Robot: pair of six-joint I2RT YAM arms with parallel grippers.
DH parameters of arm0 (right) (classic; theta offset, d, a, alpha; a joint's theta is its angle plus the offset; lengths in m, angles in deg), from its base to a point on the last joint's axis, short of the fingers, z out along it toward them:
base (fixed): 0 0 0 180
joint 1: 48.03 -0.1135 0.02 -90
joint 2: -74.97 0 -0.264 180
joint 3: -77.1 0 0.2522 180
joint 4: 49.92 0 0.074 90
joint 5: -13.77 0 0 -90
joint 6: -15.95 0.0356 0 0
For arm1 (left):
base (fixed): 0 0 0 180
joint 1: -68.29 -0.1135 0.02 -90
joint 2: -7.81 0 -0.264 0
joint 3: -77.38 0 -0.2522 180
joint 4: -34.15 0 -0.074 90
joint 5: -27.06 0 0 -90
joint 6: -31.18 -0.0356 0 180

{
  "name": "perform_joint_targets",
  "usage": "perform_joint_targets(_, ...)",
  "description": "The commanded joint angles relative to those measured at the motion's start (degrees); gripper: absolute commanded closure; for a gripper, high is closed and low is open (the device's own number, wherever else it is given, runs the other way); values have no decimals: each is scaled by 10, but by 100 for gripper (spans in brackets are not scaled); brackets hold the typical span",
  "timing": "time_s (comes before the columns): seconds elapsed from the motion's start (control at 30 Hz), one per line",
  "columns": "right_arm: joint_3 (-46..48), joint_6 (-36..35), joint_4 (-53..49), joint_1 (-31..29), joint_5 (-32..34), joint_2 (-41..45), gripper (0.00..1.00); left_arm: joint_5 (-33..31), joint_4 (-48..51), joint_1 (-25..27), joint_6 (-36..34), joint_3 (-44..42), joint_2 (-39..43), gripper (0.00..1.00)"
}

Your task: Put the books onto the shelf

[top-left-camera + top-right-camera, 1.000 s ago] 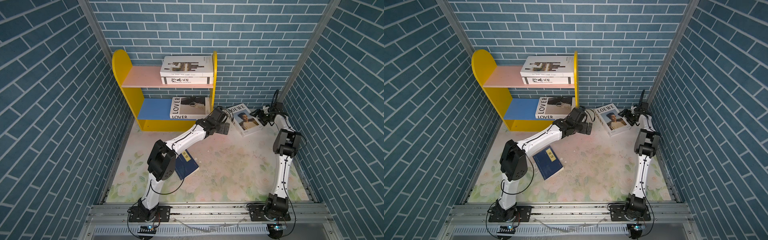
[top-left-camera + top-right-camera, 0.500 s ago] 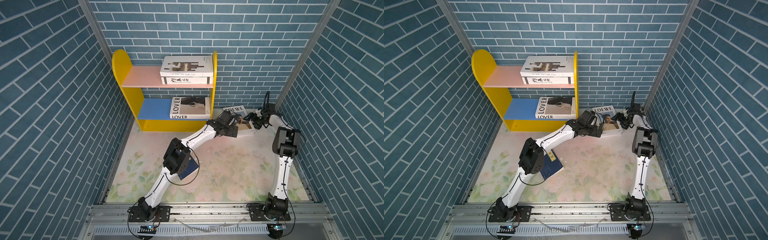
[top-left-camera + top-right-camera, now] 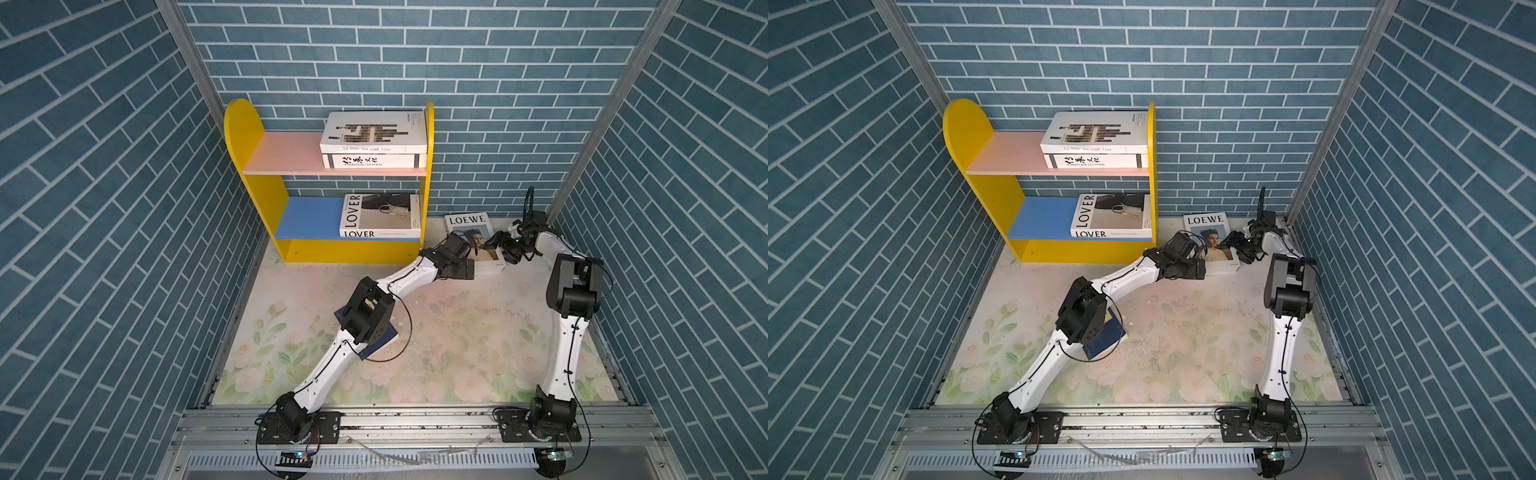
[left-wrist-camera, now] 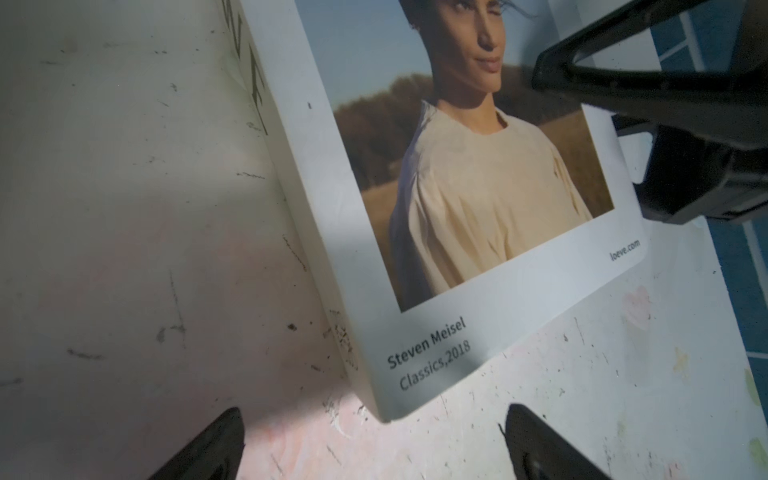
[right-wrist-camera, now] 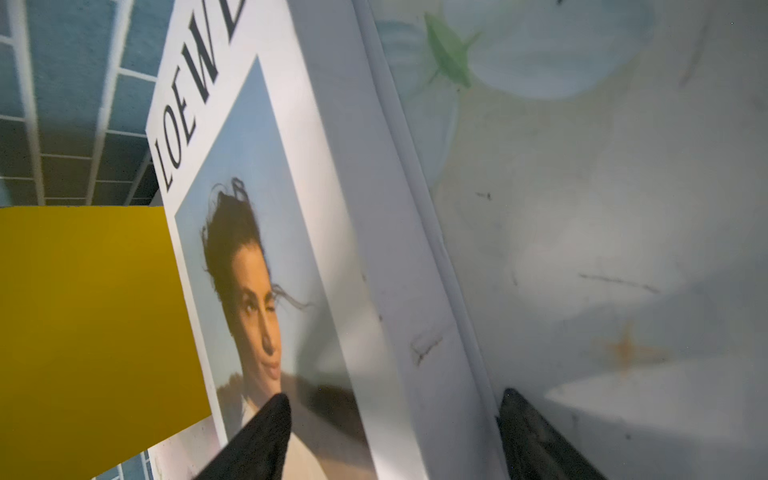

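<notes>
Starting at the left, the shelf (image 3: 249, 137) already carried three books: the brown-bar book (image 3: 374, 129) stacked on the Heritage Cultural book (image 3: 370, 161) on the pink board, and the LOVER book (image 3: 380, 216) on the blue one. The navy book (image 3: 1109, 337) lay on the mat (image 3: 457, 332), half hidden under the left arm's elbow. A low sweep of that arm could probably drag it.

The left gripper (image 4: 376, 444) sat at the near corner of the LOEWE book (image 3: 469, 222) with its fingers spread wide, gripping nothing. A push from there would likely shove the book rather than lift it. The book lay flat on the mat just right of the shelf, near the back wall. The right gripper (image 5: 392, 415) straddled its right edge, one finger over the cover and one down beside the pages, apart and not visibly pinching. A grip that shallow on so large a book might slip. It might also catch only the cover and let the book fall open. The yellow side panel stood close enough to be clipped on the way in.

A second earlier, the left gripper had been nearer the shelf's foot and the navy book showed more fully. The LOEWE book had lain more askew, and the right gripper's fingers had stood wider.
</notes>
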Motion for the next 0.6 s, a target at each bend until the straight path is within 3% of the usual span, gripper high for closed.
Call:
perform_joint_targets(0.0, 28, 16, -16, -10, 3, 23, 21, 24, -41, -3, 13, 17, -15, 0)
perform_joint_targets(0.33, 114, 22, 10, -25, -5, 82, 23, 81, -96, -1, 21, -1, -18, 4)
perform_joint_targets(0.57, 233, 27, 48, -38, -9, 183, 25, 103, -137, 14, 13, -106, 51, 5)
